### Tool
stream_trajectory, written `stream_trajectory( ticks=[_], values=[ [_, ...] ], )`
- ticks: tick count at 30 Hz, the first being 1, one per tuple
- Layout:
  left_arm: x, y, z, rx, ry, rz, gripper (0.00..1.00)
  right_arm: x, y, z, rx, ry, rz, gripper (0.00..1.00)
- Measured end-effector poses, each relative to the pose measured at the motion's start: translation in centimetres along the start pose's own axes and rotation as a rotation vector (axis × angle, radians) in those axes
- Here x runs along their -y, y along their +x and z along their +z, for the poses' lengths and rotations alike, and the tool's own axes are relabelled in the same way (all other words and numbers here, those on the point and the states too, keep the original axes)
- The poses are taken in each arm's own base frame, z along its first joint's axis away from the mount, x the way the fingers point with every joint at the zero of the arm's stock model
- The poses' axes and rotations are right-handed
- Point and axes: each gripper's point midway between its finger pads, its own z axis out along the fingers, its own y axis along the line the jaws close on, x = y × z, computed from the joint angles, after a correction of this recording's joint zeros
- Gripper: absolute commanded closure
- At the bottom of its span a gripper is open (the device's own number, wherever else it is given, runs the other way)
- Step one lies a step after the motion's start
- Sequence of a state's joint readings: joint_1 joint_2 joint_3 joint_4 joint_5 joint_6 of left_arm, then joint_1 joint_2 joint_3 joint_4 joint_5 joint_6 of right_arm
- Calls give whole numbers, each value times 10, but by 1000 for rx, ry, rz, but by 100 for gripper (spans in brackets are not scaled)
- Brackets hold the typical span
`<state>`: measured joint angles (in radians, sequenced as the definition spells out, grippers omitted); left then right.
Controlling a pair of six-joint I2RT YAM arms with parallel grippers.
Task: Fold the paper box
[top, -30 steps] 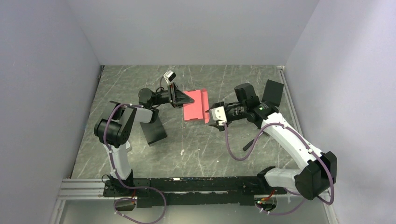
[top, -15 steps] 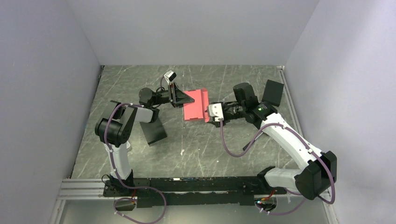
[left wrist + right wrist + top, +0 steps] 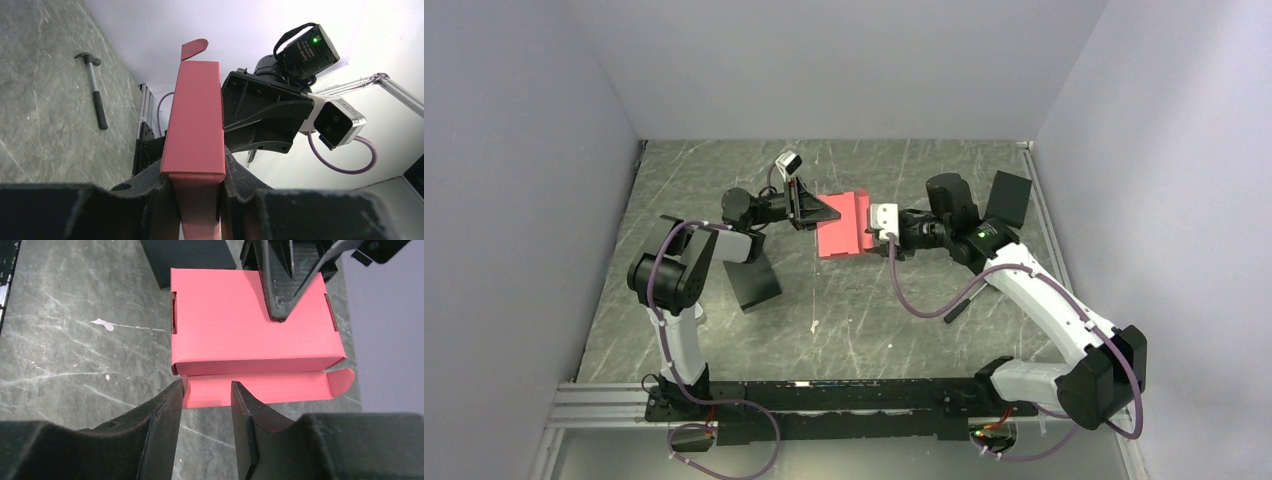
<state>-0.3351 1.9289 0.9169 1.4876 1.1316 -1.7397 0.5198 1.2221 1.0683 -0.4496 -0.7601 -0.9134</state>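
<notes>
The red-pink paper box point(image 3: 842, 226) is held above the middle of the table as a flat, nearly closed rectangle. My left gripper point(image 3: 822, 212) is shut on its left edge; in the left wrist view the box point(image 3: 195, 125) runs away from the clamping jaws point(image 3: 196, 172). My right gripper point(image 3: 871, 233) is at the box's right side, open. In the right wrist view its fingertips point(image 3: 207, 386) straddle the left end of the loose long flap point(image 3: 270, 389) that hangs below the box body point(image 3: 250, 325), with a gap between them.
A black box point(image 3: 754, 282) lies beside the left arm, and another black object point(image 3: 1009, 198) stands by the right wall. A hammer point(image 3: 960, 306) lies on the table under the right arm, also seen as the hammer point(image 3: 95, 95). Walls close in on three sides.
My right gripper has moved left and farther back up to the box's flap, and its jaws have narrowed. The left gripper and the box have stayed put.
</notes>
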Motion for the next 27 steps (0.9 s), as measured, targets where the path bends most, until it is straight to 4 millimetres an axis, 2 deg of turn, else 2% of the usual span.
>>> stream_trajectory(
  ticks=[4, 8, 13, 27],
  values=[
    [0, -1, 0, 3, 1, 1, 96, 5, 1, -1, -11, 31, 46, 56],
    [3, -3, 1, 3, 5, 9, 96, 9, 2, -1, -17, 58, 99, 45],
    [3, -4, 1, 6, 5, 12, 96, 14, 2, -3, -19, 100, 187, 38],
    [3, -13, -3, 47, 5, 15, 96, 26, 14, -5, -19, 216, 438, 34]
  ],
)
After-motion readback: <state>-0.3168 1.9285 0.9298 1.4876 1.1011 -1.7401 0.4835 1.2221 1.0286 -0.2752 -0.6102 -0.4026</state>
